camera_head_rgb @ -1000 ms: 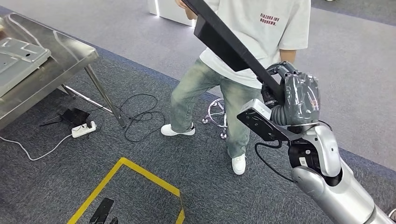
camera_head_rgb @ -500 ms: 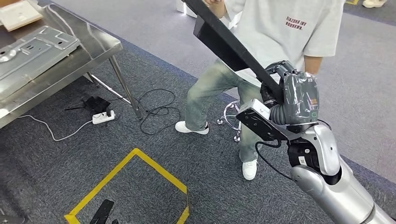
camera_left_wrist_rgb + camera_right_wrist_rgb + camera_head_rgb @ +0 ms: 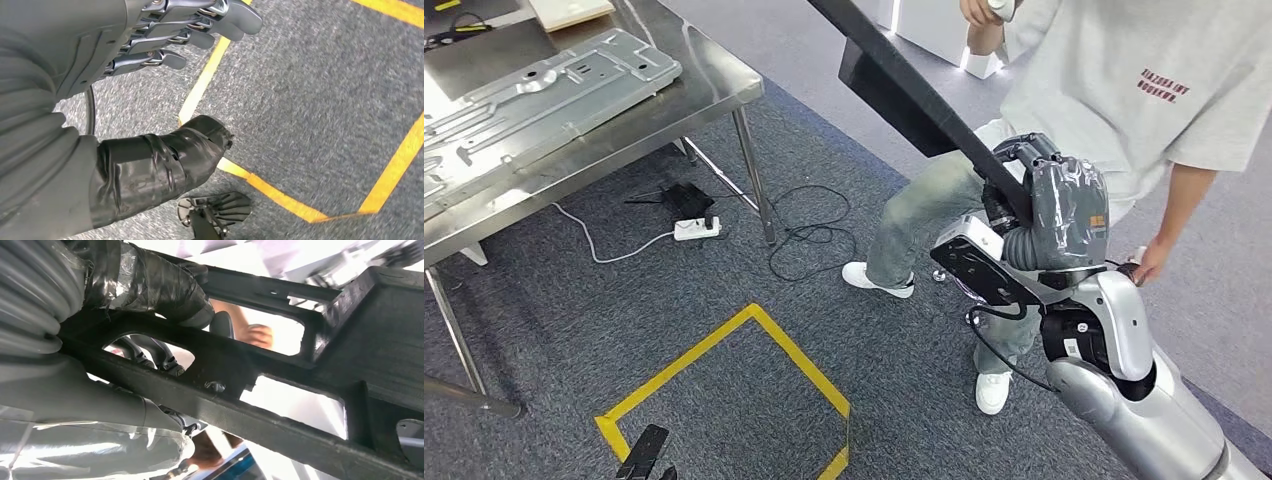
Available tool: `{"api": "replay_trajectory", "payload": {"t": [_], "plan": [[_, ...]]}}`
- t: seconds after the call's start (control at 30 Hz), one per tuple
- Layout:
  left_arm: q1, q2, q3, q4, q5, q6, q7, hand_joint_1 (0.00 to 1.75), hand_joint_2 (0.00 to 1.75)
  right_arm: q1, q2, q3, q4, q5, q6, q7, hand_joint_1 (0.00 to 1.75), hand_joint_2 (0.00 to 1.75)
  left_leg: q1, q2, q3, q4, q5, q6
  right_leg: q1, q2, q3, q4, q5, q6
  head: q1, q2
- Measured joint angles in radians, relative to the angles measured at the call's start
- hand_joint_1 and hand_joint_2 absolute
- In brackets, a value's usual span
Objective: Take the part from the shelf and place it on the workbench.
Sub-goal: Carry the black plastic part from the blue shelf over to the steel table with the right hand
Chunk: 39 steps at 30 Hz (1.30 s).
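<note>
A long black part (image 3: 904, 85) is gripped by the right hand (image 3: 1049, 205), slanting up-left; the tabletop (image 3: 714, 85) lies left. The left hand (image 3: 165, 35) hangs empty, fingers apart.

right robot hand (image 3: 1052, 205) raised, fingers clenched, left robot hand (image 3: 165, 35) hanging, uncurled

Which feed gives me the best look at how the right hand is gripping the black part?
Right wrist view: the fingers and taped thumb wrap a bar of the black part up close. Head view shows the right hand from behind, the part rising beyond it.
</note>
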Motion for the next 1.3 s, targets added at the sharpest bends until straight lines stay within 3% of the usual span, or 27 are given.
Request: {"api": "replay_trajectory", "payload": {"t": [0.07, 0.13, 0.17, 0.23, 0.3, 0.37, 0.4, 0.43, 0.47, 0.53, 0.6, 0.63, 0.67, 0.73, 0.8, 0.83, 0.87, 0.9, 0.93, 0.97, 1.03, 1.1, 1.17, 1.23, 1.3], "plan": [[-0.001, 0.000, 0.000, 0.000, 0.000, 0.000, -0.001, 0.00, 1.75, -0.001, -0.001, -0.001, -0.002, 0.001, 0.001, 0.000, 1.75, 1.75, 0.001, -0.021, -0.012, 0.008, 0.000, -0.010, -0.004, 0.033, 0.027, -0.059, 0.010, -0.002, 0.000, 0.000], [0.001, 0.002, 0.000, 0.000, 0.000, 0.000, 0.000, 0.00, 1.75, -0.002, -0.001, -0.001, -0.005, 0.002, 0.002, 0.000, 1.75, 1.75, 0.005, -0.041, -0.022, 0.006, 0.004, -0.023, -0.002, 0.020, 0.029, -0.064, 0.010, -0.011, -0.001, 0.000], [0.004, 0.002, 0.000, 0.000, -0.001, 0.000, 0.001, 0.00, 1.75, -0.004, -0.001, -0.001, -0.006, 0.002, 0.004, 0.000, 1.75, 1.75, 0.006, -0.032, -0.025, 0.010, 0.002, -0.028, -0.001, 0.010, 0.032, -0.068, 0.012, -0.017, -0.002, 0.000], [0.004, 0.004, 0.000, 0.000, -0.003, -0.002, 0.004, 0.00, 1.75, -0.009, -0.001, -0.002, -0.008, 0.003, 0.008, 0.000, 1.75, 1.75, 0.005, 0.021, -0.053, 0.063, -0.029, -0.038, 0.000, -0.015, 0.037, -0.077, 0.016, -0.031, -0.006, 0.000], [0.001, 0.007, 0.000, 0.000, -0.004, -0.005, 0.008, 0.00, 1.75, -0.012, -0.001, -0.002, -0.011, 0.003, 0.011, 0.001, 1.75, 1.75, 0.005, 0.071, -0.113, 0.184, -0.086, -0.045, 0.005, -0.041, 0.040, -0.080, 0.014, -0.039, -0.011, 0.000], [0.002, 0.011, 0.000, 0.000, -0.005, -0.005, 0.015, 0.00, 1.75, -0.010, -0.001, -0.003, -0.011, 0.004, 0.012, 0.002, 1.75, 1.75, 0.007, 0.080, -0.160, 0.275, -0.113, -0.049, 0.008, -0.065, 0.041, -0.079, 0.011, -0.042, -0.011, 0.000], [0.004, 0.015, 0.000, 0.000, -0.004, -0.004, 0.017, 0.00, 1.75, -0.008, -0.001, -0.003, -0.011, 0.004, 0.013, 0.002, 1.75, 1.75, 0.007, 0.082, -0.159, 0.273, -0.101, -0.049, 0.009, -0.077, 0.041, -0.078, 0.010, -0.043, -0.011, 0.000], [0.006, 0.019, 0.000, 0.000, -0.004, -0.004, 0.019, 0.00, 1.75, -0.007, -0.001, -0.003, -0.011, 0.005, 0.013, 0.002, 1.75, 1.75, 0.007, 0.087, -0.138, 0.233, -0.075, -0.047, 0.010, -0.088, 0.042, -0.078, 0.008, -0.042, -0.011, 0.000], [0.007, 0.024, 0.000, 0.000, -0.003, -0.003, 0.019, 0.00, 1.75, -0.007, -0.001, -0.003, -0.011, 0.005, 0.013, 0.002, 1.75, 1.75, 0.006, 0.100, -0.103, 0.168, -0.043, -0.044, 0.011, -0.098, 0.045, -0.077, 0.005, -0.040, -0.011, 0.000], [0.005, 0.034, 0.000, 0.000, -0.001, 0.000, 0.020, 0.00, 1.75, -0.008, -0.001, -0.003, -0.012, 0.006, 0.013, 0.002, 1.75, 1.75, -0.005, 0.142, -0.037, 0.047, -0.008, -0.032, 0.017, -0.118, 0.050, -0.076, -0.002, -0.033, -0.010, 0.000], [0.005, 0.042, 0.000, 0.000, 0.001, 0.003, 0.021, 0.00, 1.75, -0.008, -0.001, -0.003, -0.013, 0.006, 0.013, 0.002, 1.75, 1.75, -0.015, 0.155, -0.017, 0.007, -0.008, -0.020, 0.022, -0.136, 0.055, -0.076, -0.008, -0.024, -0.009, 0.000], [0.006, 0.045, 0.000, 0.000, 0.001, 0.003, 0.022, 0.00, 1.75, -0.009, -0.001, -0.003, -0.013, 0.006, 0.013, 0.002, 1.75, 1.75, -0.014, 0.141, -0.018, 0.005, -0.006, -0.014, 0.022, -0.146, 0.058, -0.077, -0.010, -0.020, -0.009, 0.000], [0.009, 0.047, 0.000, 0.000, 0.002, 0.003, 0.022, 0.00, 1.75, -0.009, -0.001, -0.003, -0.014, 0.006, 0.014, 0.002, 1.75, 1.75, -0.012, 0.131, -0.015, 0.001, -0.004, -0.010, 0.020, -0.145, 0.061, -0.075, -0.015, -0.015, -0.009, 0.000], [0.010, 0.049, 0.000, 0.000, 0.002, 0.003, 0.024, 0.00, 1.75, -0.010, -0.002, -0.003, -0.015, 0.007, 0.014, 0.002, 1.75, 1.75, -0.006, 0.109, -0.007, -0.007, -0.001, 0.002, 0.016, -0.106, 0.046, -0.032, -0.044, -0.006, -0.007, 0.000], [0.007, 0.049, 0.000, 0.000, 0.003, 0.003, 0.024, 0.00, 1.75, -0.009, -0.002, -0.003, -0.015, 0.007, 0.014, 0.002, 1.75, 1.75, -0.004, 0.087, -0.003, -0.009, 0.000, 0.011, 0.013, -0.058, -0.012, 0.085, -0.100, -0.003, -0.004, 0.000], [0.006, 0.049, 0.000, 0.000, 0.003, 0.003, 0.024, 0.00, 1.75, -0.007, -0.002, -0.003, -0.015, 0.007, 0.014, 0.002, 1.75, 1.75, -0.005, 0.075, -0.003, -0.009, 0.000, 0.013, 0.012, -0.050, -0.049, 0.151, -0.123, -0.003, -0.004, 0.000], [0.007, 0.049, 0.000, 0.000, 0.003, 0.003, 0.024, 0.00, 1.75, -0.004, -0.002, -0.003, -0.015, 0.007, 0.014, 0.002, 1.75, 1.75, -0.005, 0.062, -0.003, -0.007, 0.000, 0.014, 0.012, -0.048, -0.077, 0.197, -0.132, -0.002, -0.003, 0.000], [0.007, 0.049, 0.000, 0.000, 0.003, 0.003, 0.024, 0.00, 1.75, -0.002, -0.002, -0.003, -0.015, 0.007, 0.014, 0.002, 1.75, 1.75, -0.005, 0.048, -0.003, -0.005, -0.002, 0.014, 0.011, -0.046, -0.091, 0.210, -0.122, -0.001, -0.003, 0.000], [0.008, 0.048, 0.000, 0.000, 0.003, 0.003, 0.024, 0.00, 1.75, -0.001, -0.002, -0.003, -0.015, 0.007, 0.014, 0.003, 1.75, 1.75, -0.004, 0.034, -0.002, -0.001, -0.003, 0.013, 0.009, -0.044, -0.085, 0.184, -0.093, -0.001, -0.003, 0.000], [0.008, 0.048, 0.000, 0.000, 0.003, 0.003, 0.024, 0.00, 1.75, -0.001, -0.002, -0.003, -0.015, 0.007, 0.015, 0.003, 1.75, 1.75, -0.003, 0.020, -0.002, 0.003, -0.006, 0.011, 0.007, -0.035, -0.062, 0.125, -0.051, -0.001, -0.003, 0.000], [0.007, 0.048, 0.000, 0.000, 0.003, 0.003, 0.024, 0.00, 1.75, -0.004, -0.002, -0.003, -0.016, 0.007, 0.015, 0.003, 1.75, 1.75, -0.002, -0.005, -0.006, 0.012, -0.012, 0.004, 0.000, 0.013, -0.007, -0.002, 0.006, -0.002, -0.004, 0.000], [0.007, 0.048, 0.000, 0.000, 0.002, 0.003, 0.024, 0.00, 1.75, -0.006, -0.003, -0.004, -0.017, 0.007, 0.016, 0.003, 1.75, 1.75, 0.002, -0.026, -0.017, 0.015, -0.010, -0.008, -0.002, 0.042, 0.014, -0.053, 0.012, -0.005, -0.004, 0.000], [0.010, 0.048, 0.000, 0.000, 0.002, 0.002, 0.024, 0.00, 1.75, -0.008, -0.003, -0.004, -0.018, 0.007, 0.019, 0.003, 1.75, 1.75, 0.007, -0.041, -0.025, 0.013, -0.005, -0.020, -0.001, 0.023, 0.019, -0.063, 0.015, -0.013, -0.004, 0.000], [0.012, 0.048, 0.000, 0.000, 0.001, 0.002, 0.024, 0.00, 1.75, -0.011, -0.003, -0.004, -0.018, 0.008, 0.023, 0.003, 1.75, 1.75, 0.005, -0.004, -0.039, 0.038, -0.022, -0.031, -0.002, -0.001, 0.028, -0.076, 0.020, -0.026, -0.008, 0.000], [0.008, 0.048, 0.000, 0.000, 0.001, 0.002, 0.024, 0.00, 1.75, -0.014, -0.003, -0.004, -0.019, 0.008, 0.025, 0.003, 1.75, 1.75, 0.004, 0.056, -0.086, 0.135, -0.071, -0.040, 0.001, -0.027, 0.034, -0.082, 0.021, -0.035, -0.011, 0.000]]}}
